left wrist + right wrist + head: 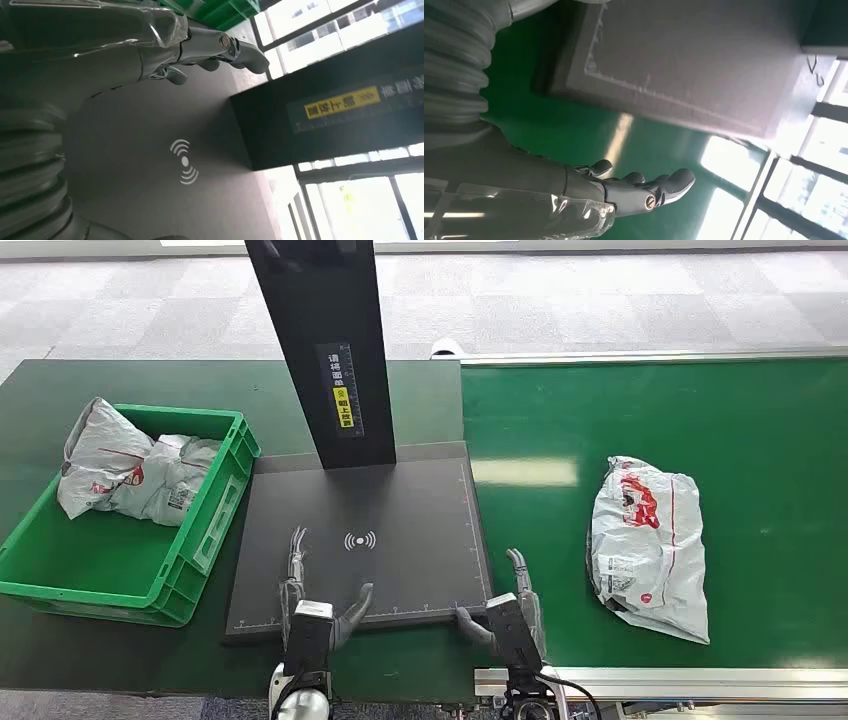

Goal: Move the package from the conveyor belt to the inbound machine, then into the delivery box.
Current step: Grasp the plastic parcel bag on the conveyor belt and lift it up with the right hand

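A white plastic package [648,545] with red print lies on the green conveyor belt [740,440], to the right of my right hand [512,610]. That hand is open at the belt's near edge, beside the front right corner of the inbound machine's dark scanning plate [370,540]. My left hand [315,605] is open over the plate's front edge, fingers stretched forward and holding nothing. In the left wrist view its fingers [215,45] are to the left of the plate's scan symbol [184,161]. The right wrist view has the right hand [634,187] over green belt beside the plate's corner [684,65].
The green delivery box [200,540] stands left of the plate with white packages [130,470] inside. The machine's black post [325,350] rises from the plate's back edge. A metal rail [660,680] borders the belt's near side.
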You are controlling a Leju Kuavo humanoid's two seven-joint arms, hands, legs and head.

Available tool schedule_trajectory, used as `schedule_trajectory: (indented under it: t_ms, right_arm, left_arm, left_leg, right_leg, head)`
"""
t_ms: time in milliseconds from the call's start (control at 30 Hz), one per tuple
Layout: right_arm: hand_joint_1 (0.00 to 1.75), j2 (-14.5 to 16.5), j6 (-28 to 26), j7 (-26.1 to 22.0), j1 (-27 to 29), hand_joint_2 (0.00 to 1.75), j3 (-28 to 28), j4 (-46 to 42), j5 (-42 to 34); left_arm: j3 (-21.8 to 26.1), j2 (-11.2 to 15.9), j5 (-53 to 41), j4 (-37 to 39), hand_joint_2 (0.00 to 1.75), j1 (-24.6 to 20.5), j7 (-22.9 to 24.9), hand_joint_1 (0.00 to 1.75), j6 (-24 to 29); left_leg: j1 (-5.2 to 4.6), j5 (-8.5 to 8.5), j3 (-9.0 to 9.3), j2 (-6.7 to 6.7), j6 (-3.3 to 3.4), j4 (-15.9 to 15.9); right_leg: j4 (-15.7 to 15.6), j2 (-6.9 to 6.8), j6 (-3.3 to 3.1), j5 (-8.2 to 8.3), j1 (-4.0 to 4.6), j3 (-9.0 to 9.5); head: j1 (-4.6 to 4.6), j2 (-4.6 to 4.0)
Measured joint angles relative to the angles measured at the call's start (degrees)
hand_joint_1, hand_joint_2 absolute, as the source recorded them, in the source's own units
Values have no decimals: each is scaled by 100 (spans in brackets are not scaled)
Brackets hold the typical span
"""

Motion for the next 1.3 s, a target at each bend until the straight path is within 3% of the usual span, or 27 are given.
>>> schedule_trajectory:
  t_ms: [200,333,500,567,700,800,967,1100,1300]
  right_arm:
    - [0,-457,-604,512,-78,175,-448,-808,913]
    - [0,-752,-625,776,-273,175,-948,-1245,1206]
    - [0,-885,-533,1024,-337,175,-1216,-1447,1433]
    - [0,-952,-164,1586,-434,175,-1355,-1406,1720]
    - [0,-1159,1069,2886,-902,175,-1759,-764,2234]
    - [0,-1302,1839,3278,-1429,175,-1995,212,2327]
    - [0,-1373,2422,3736,-2251,175,-2168,1759,2543]
    - [169,-1326,2407,4397,-2706,175,-2122,2476,3014]
    - [175,-1266,2188,4788,-2971,175,-2012,2891,3445]
  left_arm:
    - [80,-2,141,-331,175,301,0,0,0]
    - [85,0,207,-472,175,418,0,0,0]
    - [71,3,265,-515,175,442,0,0,0]
    - [19,14,323,-513,175,441,0,0,0]
    - [-189,67,483,-480,175,408,0,0,-2]
    - [-350,114,669,-412,175,306,0,0,-4]
    - [-523,145,902,-281,175,117,1,0,-9]
    - [-549,146,913,-235,175,76,44,0,-5]
    - [-534,147,899,-310,175,96,212,0,-2]
  left_leg:
    - [-7,1,1,0,1,2]
    - [-11,1,5,-1,2,3]
    - [-10,1,6,-2,2,2]
    - [-9,1,5,-1,2,2]
    - [-13,2,4,0,3,3]
    - [-16,6,4,0,10,7]
    - [-15,10,8,0,13,8]
    - [-12,9,12,-1,13,8]
    - [-16,10,12,-12,15,13]
  right_leg:
    - [0,0,3,2,-9,3]
    - [0,-1,5,4,-13,5]
    - [0,-1,5,4,-11,4]
    - [0,-1,5,4,-11,4]
    - [0,0,8,6,-13,6]
    - [0,0,17,13,-18,6]
    - [0,1,18,15,-17,6]
    - [0,-2,18,13,-13,11]
    - [-1,-18,21,12,-16,26]
  head:
    - [1,0]
    - [2,0]
    - [-2,0]
    - [-1,0]
    - [0,0]
    - [-1,0]
    - [-4,0]
    - [-2,0]
    - [-1,0]
